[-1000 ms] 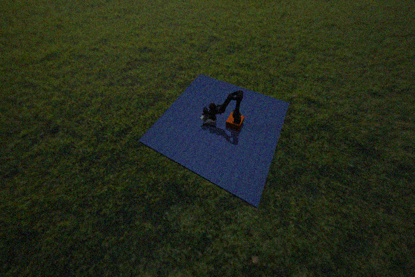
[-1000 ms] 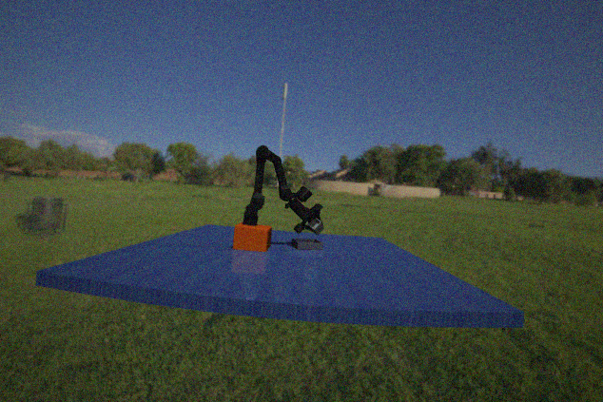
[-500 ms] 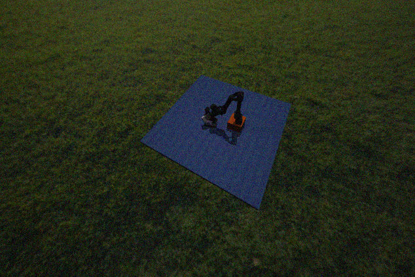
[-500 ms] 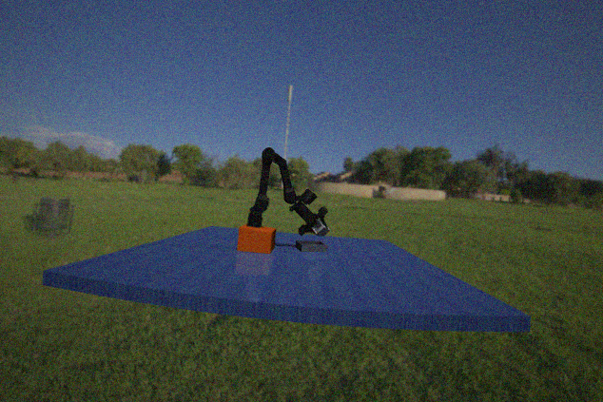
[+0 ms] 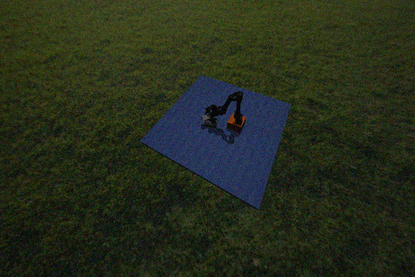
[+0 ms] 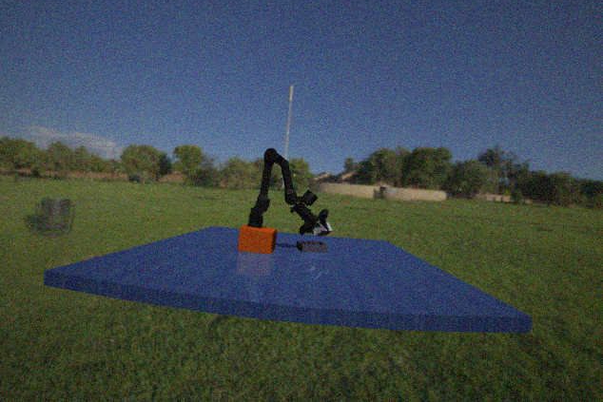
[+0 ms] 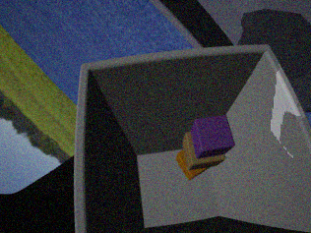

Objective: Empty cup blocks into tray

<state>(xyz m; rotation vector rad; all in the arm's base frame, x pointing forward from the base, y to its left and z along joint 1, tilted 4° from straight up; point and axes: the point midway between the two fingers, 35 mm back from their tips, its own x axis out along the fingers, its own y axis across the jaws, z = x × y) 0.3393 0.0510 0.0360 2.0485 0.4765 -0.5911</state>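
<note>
My gripper is shut on the pale grey square cup and holds it tilted, clear of the table. The wrist view looks into its mouth. A purple block, a tan block and an orange block lie bunched together inside the cup. The shallow grey tray stands on the table just below the cup. It is partly hidden by the arm in the top view and by the cup in the wrist view. The tray's inside cannot be made out fully.
The arm's orange base block stands on the blue table beside the tray. Grass lies beyond the table's edges. The top and exterior views are small and grainy.
</note>
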